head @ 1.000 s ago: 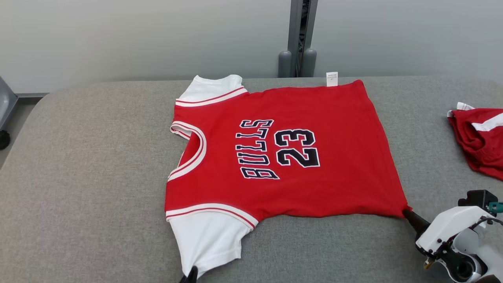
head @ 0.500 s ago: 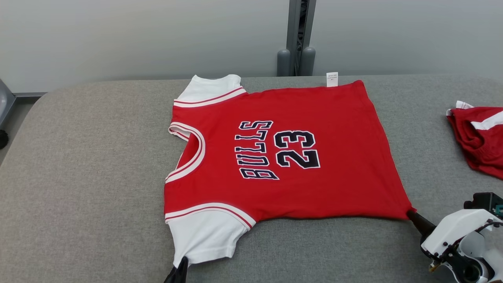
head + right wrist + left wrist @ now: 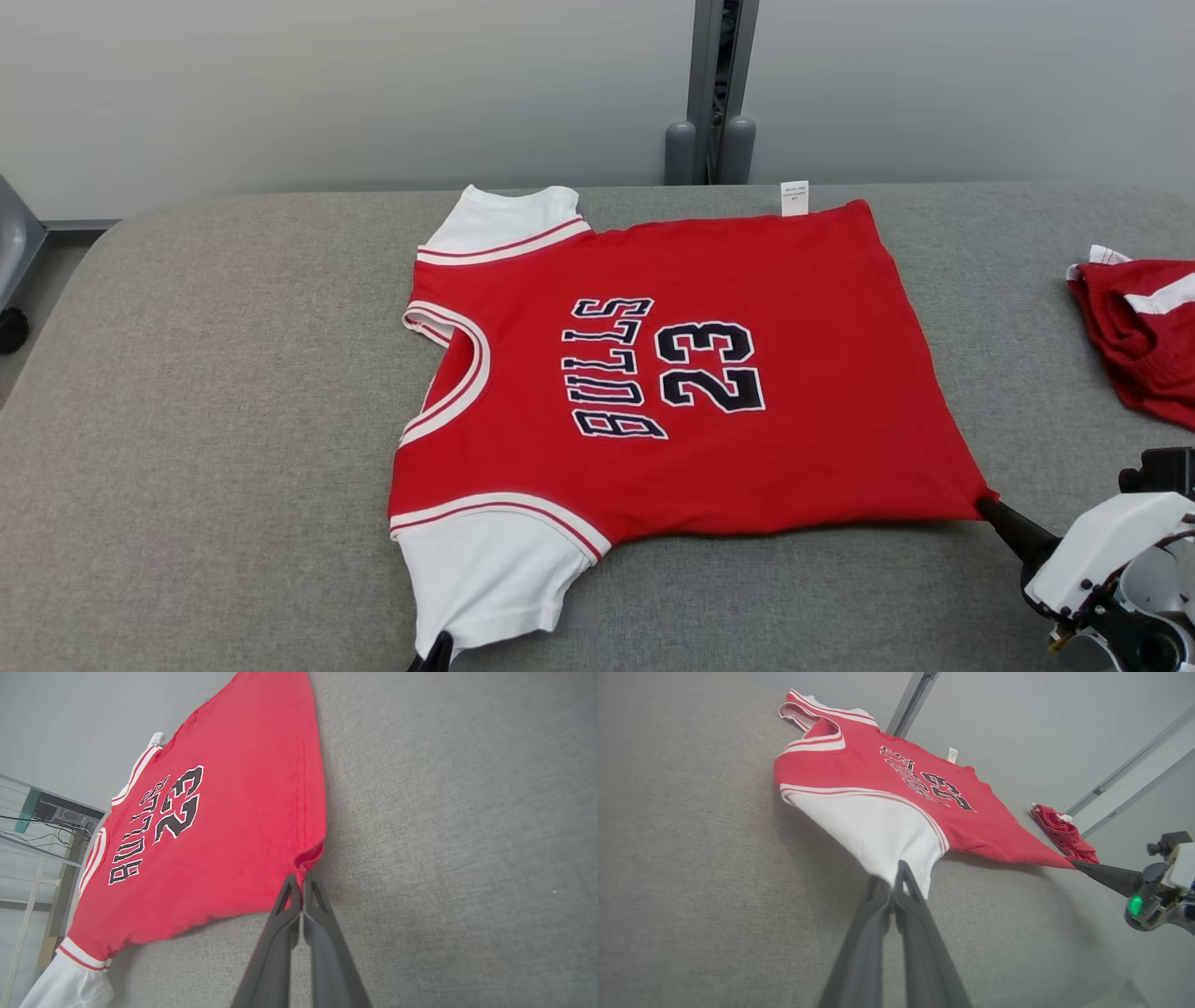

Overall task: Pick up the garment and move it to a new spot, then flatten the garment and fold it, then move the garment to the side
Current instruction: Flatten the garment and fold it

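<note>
On the grey fabric table (image 3: 187, 420), our red-and-white Bulls jersey (image 3: 672, 373) is spread out with its near side held up, long axis running left-right; our left gripper (image 3: 892, 879) clamps the near white sleeve (image 3: 485, 579), our right gripper (image 3: 301, 879) pinches the near hem corner (image 3: 971, 490).

The scene contains one garment (image 3: 822, 373), red, which carries two white sleeves (image 3: 485, 579), one white label (image 3: 794, 198), one printed word (image 3: 607, 369) and one two-digit number (image 3: 709, 366). One second red clothing item (image 3: 1144, 345) is also present, giving two textile items in total. There is one surface (image 3: 205, 420), grey and padded. Two sets of jaws are present, the left jaws and the right jaws. Each set has two dark fingers: the left fingers (image 3: 864, 952) and the right fingers (image 3: 275, 952), four in all. One upright post (image 3: 724, 75) stands behind the surface, with two grey cylinders (image 3: 681, 152) at its foot.
</note>
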Tool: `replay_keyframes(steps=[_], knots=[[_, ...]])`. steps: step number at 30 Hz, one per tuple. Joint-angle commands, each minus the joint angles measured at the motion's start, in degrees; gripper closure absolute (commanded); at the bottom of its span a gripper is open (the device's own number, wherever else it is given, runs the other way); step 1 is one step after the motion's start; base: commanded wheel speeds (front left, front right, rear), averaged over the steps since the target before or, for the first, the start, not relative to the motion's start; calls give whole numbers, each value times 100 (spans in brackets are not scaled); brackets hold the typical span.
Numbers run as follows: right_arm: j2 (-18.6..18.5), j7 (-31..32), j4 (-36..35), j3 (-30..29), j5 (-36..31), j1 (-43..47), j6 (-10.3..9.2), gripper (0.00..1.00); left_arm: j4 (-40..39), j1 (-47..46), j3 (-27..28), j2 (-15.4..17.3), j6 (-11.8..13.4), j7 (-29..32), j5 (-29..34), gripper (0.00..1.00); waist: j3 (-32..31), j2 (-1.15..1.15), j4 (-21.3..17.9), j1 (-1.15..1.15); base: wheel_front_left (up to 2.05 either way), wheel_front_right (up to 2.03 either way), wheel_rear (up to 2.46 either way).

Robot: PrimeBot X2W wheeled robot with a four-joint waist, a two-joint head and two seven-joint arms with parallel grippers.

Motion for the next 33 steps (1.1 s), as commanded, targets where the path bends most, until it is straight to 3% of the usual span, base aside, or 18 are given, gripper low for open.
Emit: replay_keyframes(steps=[1,14,25,33], knots=[[-40,29,-23,-27,-33,69,4,100,-17,81,6,38,-16,0,-20,100,1,0,1,0,0,0,0],[286,1201,-1050,-1254,-958,1001,4,100,-254,209,-61,278,18,169,21,100,52,0,-4,0,0,0,0],[1378,2125,-2008,-2614,-2186,1014,4,100,-364,-522,146,142,-28,53,-13,100,164,0,-86,0,0,0,0],[1961,2595,-2181,-3328,-2909,504,4,100,-158,-1145,356,64,-25,-29,-41,100,409,0,-174,0,0,0,0]])
